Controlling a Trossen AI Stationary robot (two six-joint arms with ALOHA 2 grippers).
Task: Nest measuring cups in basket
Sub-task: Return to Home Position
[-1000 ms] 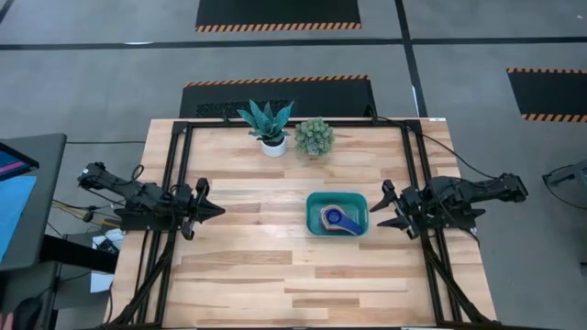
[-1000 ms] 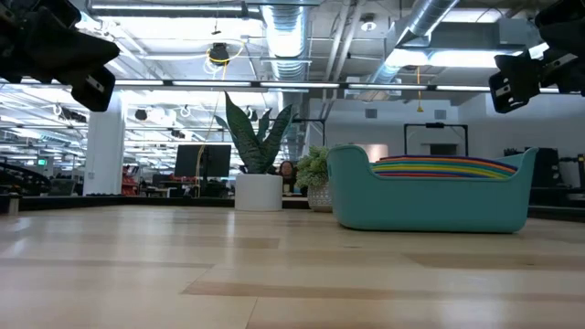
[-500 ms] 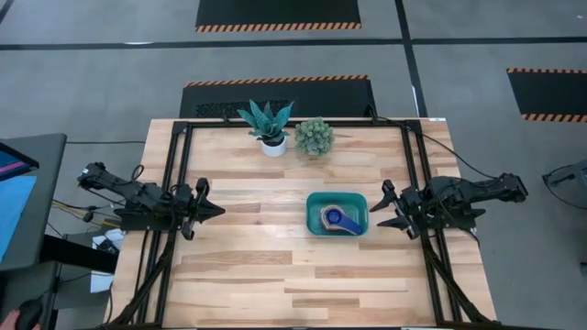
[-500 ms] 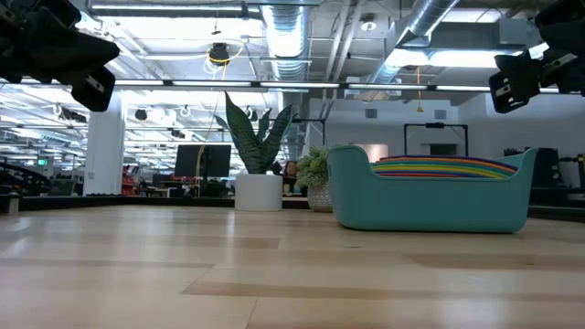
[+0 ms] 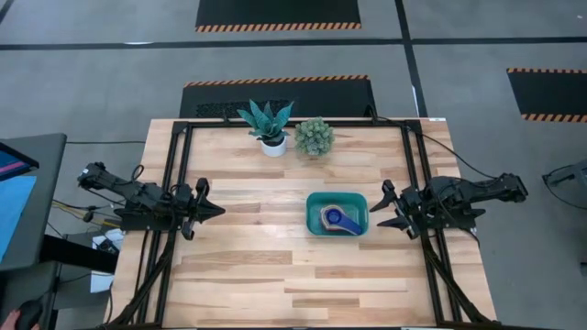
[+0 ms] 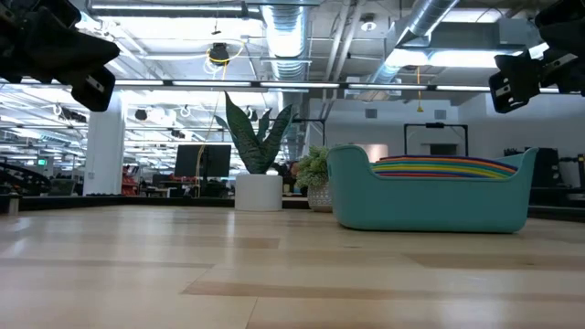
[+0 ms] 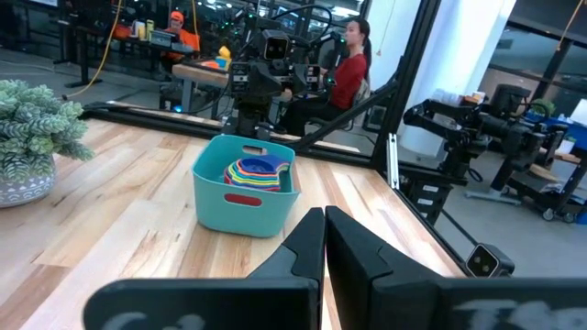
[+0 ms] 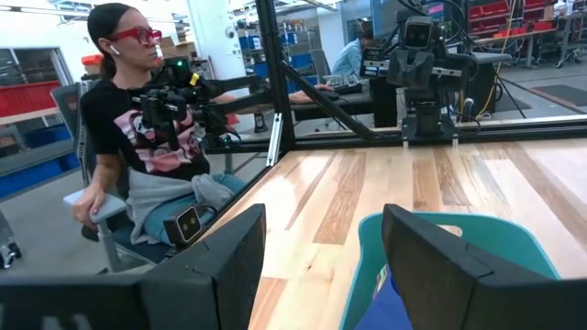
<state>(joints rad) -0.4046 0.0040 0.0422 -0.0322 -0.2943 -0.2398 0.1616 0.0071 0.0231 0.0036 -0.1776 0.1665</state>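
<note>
The teal basket (image 5: 316,220) stands on the table right of centre, with the measuring cups (image 5: 341,219) nested inside it, a dark blue one on top. The low view shows their coloured rims (image 6: 443,165) above the basket wall (image 6: 430,201). The left wrist view shows the basket (image 7: 240,197) and the cups (image 7: 257,172) too. My left gripper (image 5: 218,211) is shut and empty near the table's left edge. My right gripper (image 5: 380,209) is open and empty just right of the basket; its wrist view shows the basket's rim (image 8: 367,247) between its fingers.
Two potted plants stand at the table's far side: a spiky one in a white pot (image 5: 269,124) and a small bushy one (image 5: 314,137). Dark frame rails run along both table sides. People sit beyond the table in the wrist views.
</note>
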